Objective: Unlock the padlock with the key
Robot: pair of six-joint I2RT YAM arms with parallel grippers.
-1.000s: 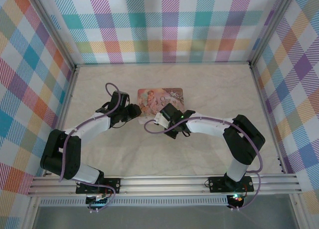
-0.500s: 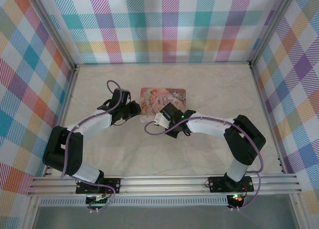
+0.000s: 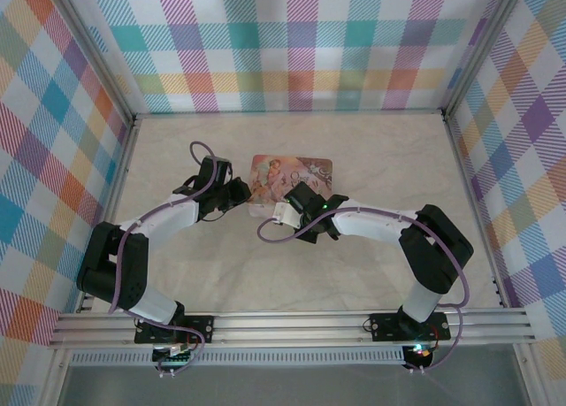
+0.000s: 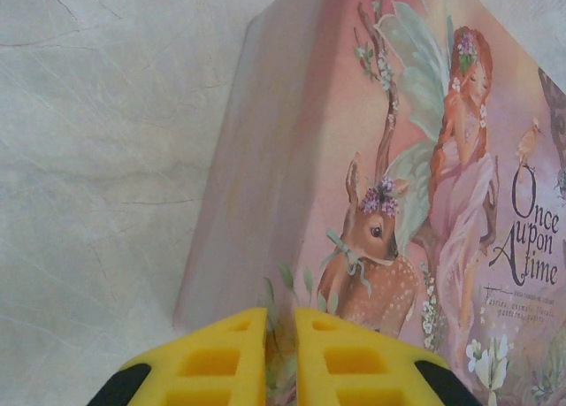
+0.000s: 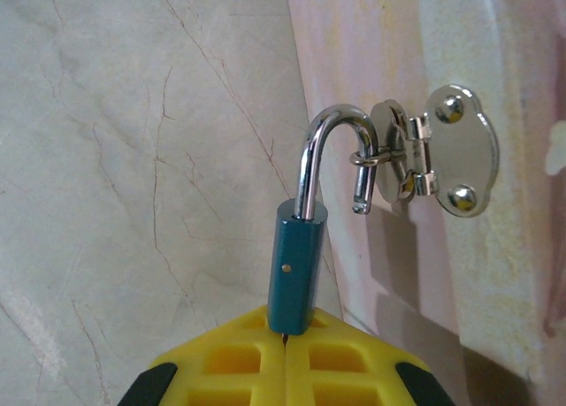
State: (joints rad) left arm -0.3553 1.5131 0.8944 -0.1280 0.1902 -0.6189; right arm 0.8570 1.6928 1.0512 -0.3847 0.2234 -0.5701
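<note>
Evidently the unlocking looks done: the padlock (image 5: 298, 264) has its shackle (image 5: 329, 127) sprung open, one end hooked through the clasp (image 5: 442, 154) on the pink tin (image 5: 371, 61). The right gripper (image 5: 285, 344) clamps the key in the padlock just beside the tin. The left gripper (image 4: 280, 335) has its fingers nearly together at the tin's edge, and whether they pinch it is unclear. Left to do, I judge, is unhooking.

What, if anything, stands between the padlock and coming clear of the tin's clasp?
The right gripper holds the padlock by the key in its teal body. Its shackle is sprung open, but the hook is threaded through the small ring on the clasp of the tin. Nothing else visible blocks it.
</note>
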